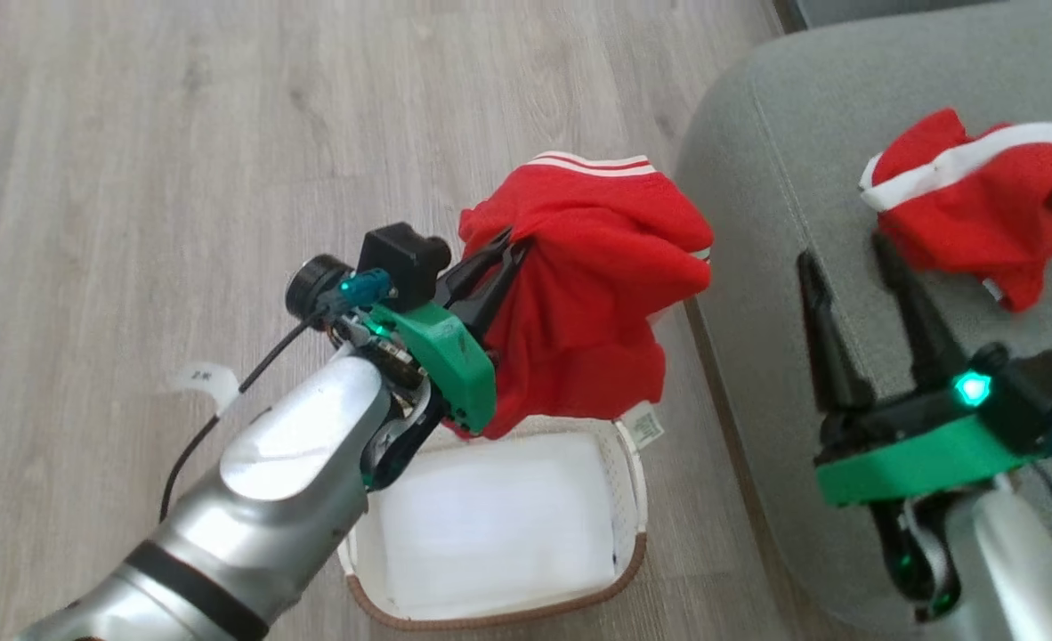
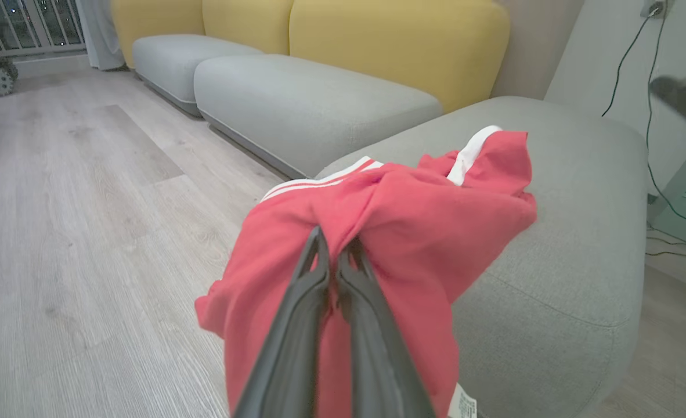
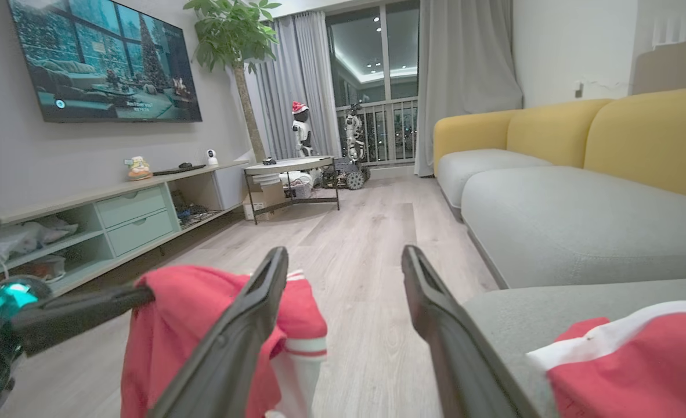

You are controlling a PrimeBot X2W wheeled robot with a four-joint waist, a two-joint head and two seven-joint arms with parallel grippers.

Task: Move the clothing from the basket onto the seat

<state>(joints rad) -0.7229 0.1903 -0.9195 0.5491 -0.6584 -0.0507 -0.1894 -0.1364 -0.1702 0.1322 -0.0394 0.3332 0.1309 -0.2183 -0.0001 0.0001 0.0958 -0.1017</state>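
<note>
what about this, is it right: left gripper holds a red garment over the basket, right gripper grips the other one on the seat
Not quite. The head view shows the right gripper open, gripping nothing; the other red garment lies loose on the seat beside it. The left gripper does hold a red garment over the basket.

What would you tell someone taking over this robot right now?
Left gripper: shut on a red garment, held in the air above the basket, beside the seat.
Right gripper: open, empty, over the seat's near edge.
Done: a second garment lies on the seat.
Left: pass the held garment to the right gripper and get it onto the seat. The visible part of the basket shows a white liner and no red, though the arm hides a corner.
</note>
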